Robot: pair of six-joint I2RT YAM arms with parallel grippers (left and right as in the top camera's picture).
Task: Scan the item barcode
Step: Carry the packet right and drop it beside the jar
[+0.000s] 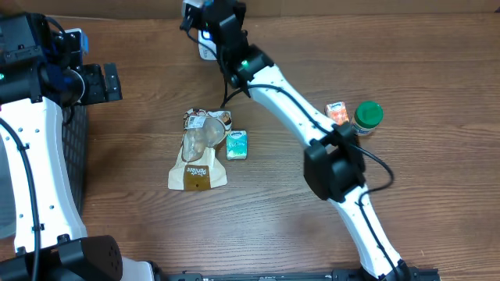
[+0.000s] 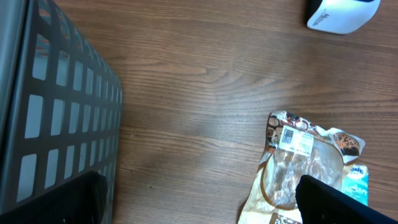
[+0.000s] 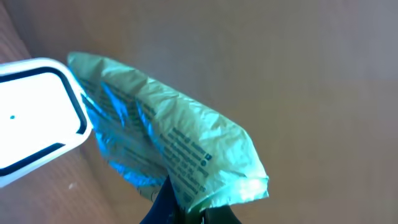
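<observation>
The right fingers (image 3: 160,210) clench a green packet (image 3: 168,143) just beside the white scanner (image 3: 31,118). Well below the scanner on the table (image 1: 141,234) lie a brown snack bag (image 1: 199,152) and a teal box (image 1: 237,145). Far to its left, the left fingers (image 2: 342,202) gape, released, by a black basket (image 2: 50,106).

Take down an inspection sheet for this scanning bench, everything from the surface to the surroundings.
Surface: wooden table, no spills seen.
Job's things: green packet held up beside the white scanner.
Clutter: snack bag, teal packet, orange packet and green-lidded jar on the table; black basket at the left.
Grippers: left gripper open, empty; right gripper shut on the green packet.
Cables: black cable looping off the right arm.
Surroundings: brown panel behind the table.
</observation>
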